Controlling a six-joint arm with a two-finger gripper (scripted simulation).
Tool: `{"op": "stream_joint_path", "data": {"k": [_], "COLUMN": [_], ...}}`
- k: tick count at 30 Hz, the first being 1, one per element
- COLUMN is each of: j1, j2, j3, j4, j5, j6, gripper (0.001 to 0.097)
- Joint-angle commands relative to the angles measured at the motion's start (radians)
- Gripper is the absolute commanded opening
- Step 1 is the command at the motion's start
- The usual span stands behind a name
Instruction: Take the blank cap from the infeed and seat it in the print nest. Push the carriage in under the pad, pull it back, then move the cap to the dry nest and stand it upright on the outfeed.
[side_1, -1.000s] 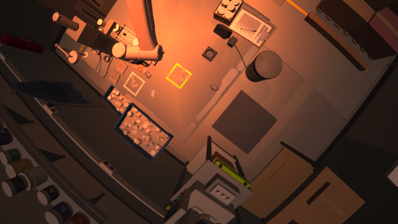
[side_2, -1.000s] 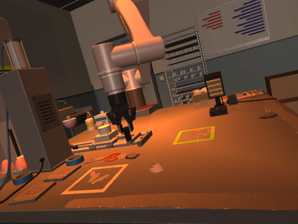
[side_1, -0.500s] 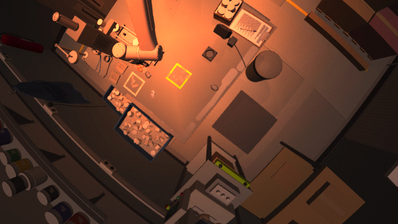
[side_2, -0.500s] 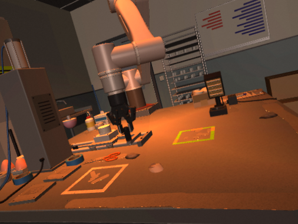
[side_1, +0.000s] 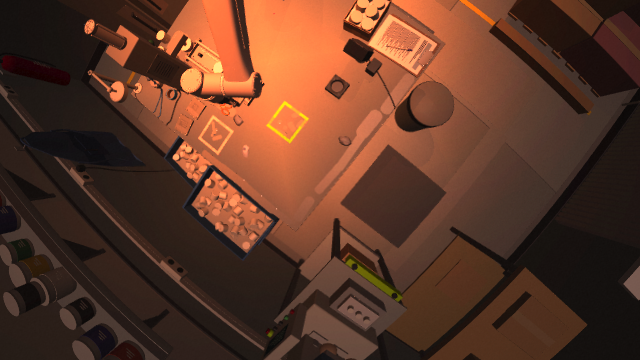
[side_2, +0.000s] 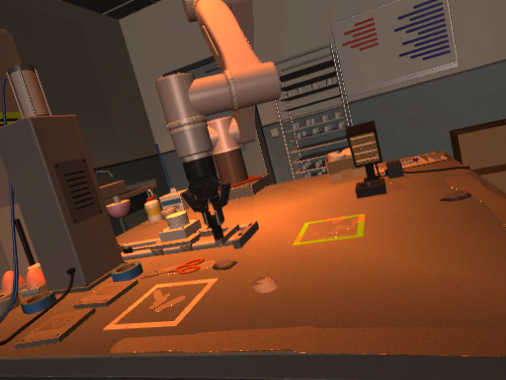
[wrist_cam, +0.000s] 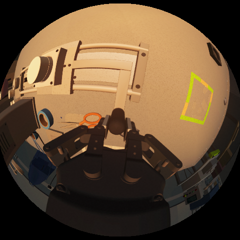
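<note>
The cap (wrist_cam: 37, 69) sits in the print nest on the carriage (wrist_cam: 53, 72), which rides on two rails (wrist_cam: 105, 67) at the left of the table. In the second side camera the cap (side_2: 177, 219) stands on the carriage block beside the printer housing (side_2: 50, 200). An L-shaped handle runs from the carriage toward me and ends in a dark round knob (wrist_cam: 117, 122). The yellow square (side_2: 331, 229) lies to the right, and the white square (side_2: 162, 302) lies nearer the table edge. My gripper (wrist_cam: 117, 125) (side_2: 216, 227) is down at the rail frame's end, closed around the handle knob.
The pad printer housing stands left of the rails. Orange scissors (side_2: 189, 265), blue tape rolls (side_2: 127, 271) and small lumps lie on the table in front of the rails. Two blue trays of caps (side_1: 227, 210) sit at the table edge. A dark cylinder (side_1: 430, 105) stands far right.
</note>
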Motion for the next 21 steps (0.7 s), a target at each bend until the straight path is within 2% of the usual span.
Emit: {"op": "stream_joint_path", "data": {"k": [1,10,21], "j1": [0.000,0.000,0.000], "j2": [-0.001,-0.001,-0.001], "j3": [0.001,0.001,0.001], "j4": [0.000,0.000,0.000], "j5": [0.000,0.000,0.000], "j6": [0.000,0.000,0.000], "gripper": [0.0255,0.0080,0.0080]}}
